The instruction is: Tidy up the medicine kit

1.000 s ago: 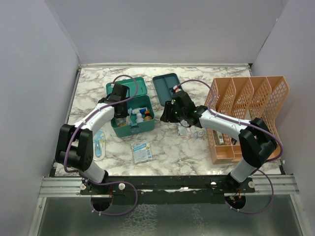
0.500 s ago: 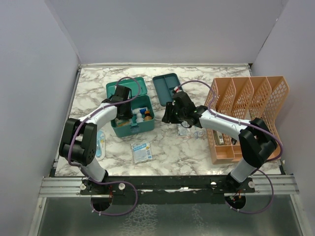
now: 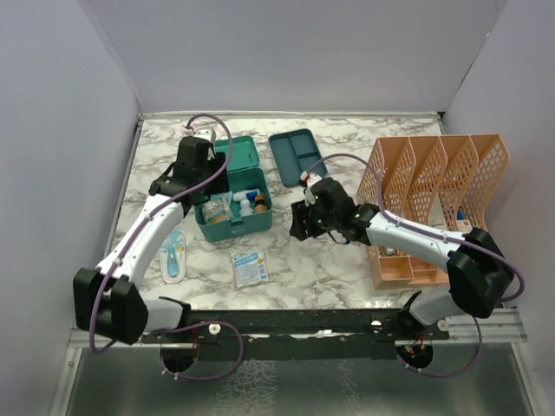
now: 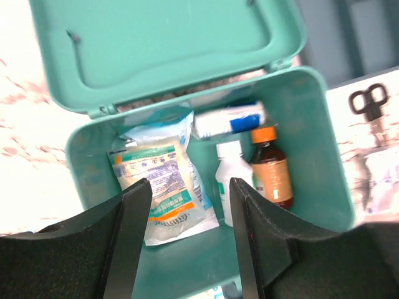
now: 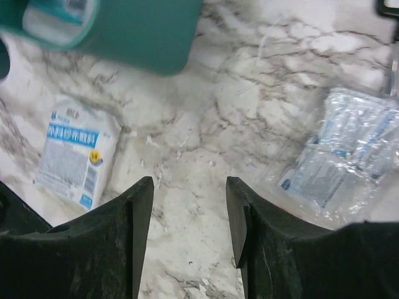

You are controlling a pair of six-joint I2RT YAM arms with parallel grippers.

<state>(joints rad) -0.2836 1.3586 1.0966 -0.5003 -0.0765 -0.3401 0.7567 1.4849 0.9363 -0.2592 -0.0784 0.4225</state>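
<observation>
The teal medicine kit (image 3: 231, 229) stands open at centre-left, its lid (image 4: 168, 43) tipped back. Inside lie a blue-and-white sachet (image 4: 159, 180), a white bottle (image 4: 229, 177), an amber bottle with an orange cap (image 4: 271, 174) and a white-and-blue roll (image 4: 227, 120). My left gripper (image 4: 190, 190) hovers above the kit, open and empty. The matching insert tray (image 3: 293, 158) lies apart behind the kit's right side. My right gripper (image 5: 187, 193) is open over bare marble, between a blue-and-white packet (image 5: 73, 152) and clear packets (image 5: 346, 162).
An orange mesh file rack (image 3: 434, 195) fills the right side, close to my right arm. A blue-and-white packet (image 3: 250, 267) lies in front of the kit and a pale blue oblong item (image 3: 175, 255) to its left. Black scissors (image 4: 368, 103) lie right of the kit.
My left gripper has opened and lifted up out of the kit, leaving the sachet inside. My right gripper has opened wider and drawn back toward the near edge.
</observation>
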